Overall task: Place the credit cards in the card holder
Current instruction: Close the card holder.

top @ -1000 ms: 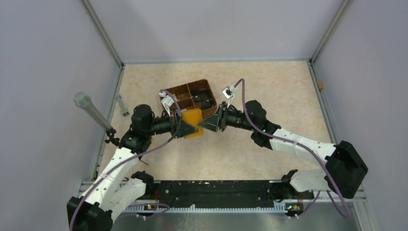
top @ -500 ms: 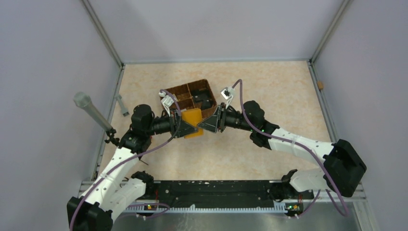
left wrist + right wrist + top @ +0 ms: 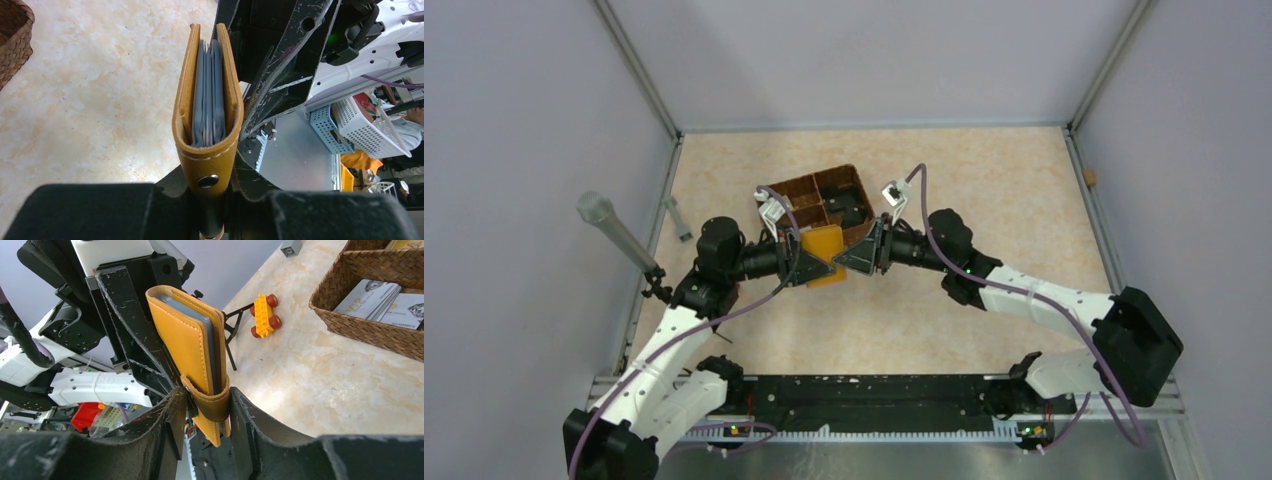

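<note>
Pale marbled table (image 3: 984, 200) fills the walled cell, with a woven basket (image 3: 824, 195) near its middle. Just in front of the basket the two arms meet nose to nose, holding the wallet (image 3: 824, 250) between them, off the surface. It is held flat, and grey plastic sleeves sit packed between its orange covers. Cards lie in a basket compartment, and a toy block (image 3: 265, 315) rests on the table well apart. The left gripper (image 3: 210, 200) is closed narrowly on the strap end, just below the stud. The right gripper (image 3: 207, 415) stands roughly half open, its fingers (image 3: 245, 415) pressed against the wallet's two faces at the same end, so both arms appear to grip it. The step looks like squeezing or passing the wallet. To do it well, one gripper should hold firm while the other presses evenly on the flat faces. The wallet's open edge should stay level, and neither arm should twist.
</note>
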`<state>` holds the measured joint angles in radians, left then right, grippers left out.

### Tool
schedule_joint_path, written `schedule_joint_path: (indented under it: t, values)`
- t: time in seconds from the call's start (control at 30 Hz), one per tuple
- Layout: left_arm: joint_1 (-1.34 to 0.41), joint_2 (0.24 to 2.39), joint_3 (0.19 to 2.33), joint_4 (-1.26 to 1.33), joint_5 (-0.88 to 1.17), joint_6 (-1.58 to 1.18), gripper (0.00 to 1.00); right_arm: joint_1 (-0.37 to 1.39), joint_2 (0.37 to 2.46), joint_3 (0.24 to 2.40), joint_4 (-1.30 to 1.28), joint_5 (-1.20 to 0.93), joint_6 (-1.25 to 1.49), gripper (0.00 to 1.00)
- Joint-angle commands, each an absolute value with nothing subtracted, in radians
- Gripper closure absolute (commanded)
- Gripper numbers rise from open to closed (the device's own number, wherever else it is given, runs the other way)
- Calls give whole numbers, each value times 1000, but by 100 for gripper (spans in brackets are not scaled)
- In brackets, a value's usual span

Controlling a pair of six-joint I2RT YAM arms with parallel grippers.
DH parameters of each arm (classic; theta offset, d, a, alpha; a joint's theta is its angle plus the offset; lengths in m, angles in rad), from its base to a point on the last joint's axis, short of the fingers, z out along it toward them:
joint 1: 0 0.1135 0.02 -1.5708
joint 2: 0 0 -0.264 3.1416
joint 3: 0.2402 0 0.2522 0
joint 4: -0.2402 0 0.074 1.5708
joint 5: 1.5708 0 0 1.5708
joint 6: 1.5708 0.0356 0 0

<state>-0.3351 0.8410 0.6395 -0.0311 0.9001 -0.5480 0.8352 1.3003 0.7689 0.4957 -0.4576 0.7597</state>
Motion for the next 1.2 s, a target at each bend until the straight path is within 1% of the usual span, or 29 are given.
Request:
schedule_joint_path:
  t: [0.0, 0.3, 0.47, 0.7, 0.9, 1.17]
  values:
    - [-333, 843, 678, 9, 920, -543, 100, 845, 1320, 833, 593, -494, 781, 62]
    - [-333, 848, 678, 10, 918, -545, 100, 846, 1310, 833, 606, -503, 788, 62]
    - [-333, 849, 681, 5, 906, -539, 100, 846, 1277, 845, 528, -448, 749, 58]
    - [-333, 852, 687, -34, 880, -524, 100, 866, 1265, 875, 415, -366, 691, 56]
    - [-333, 852, 699, -75, 841, -505, 100, 882, 1258, 891, 357, -332, 660, 56]
    - [-333, 853, 702, -88, 822, -502, 100, 884, 1242, 876, 357, -329, 657, 57]
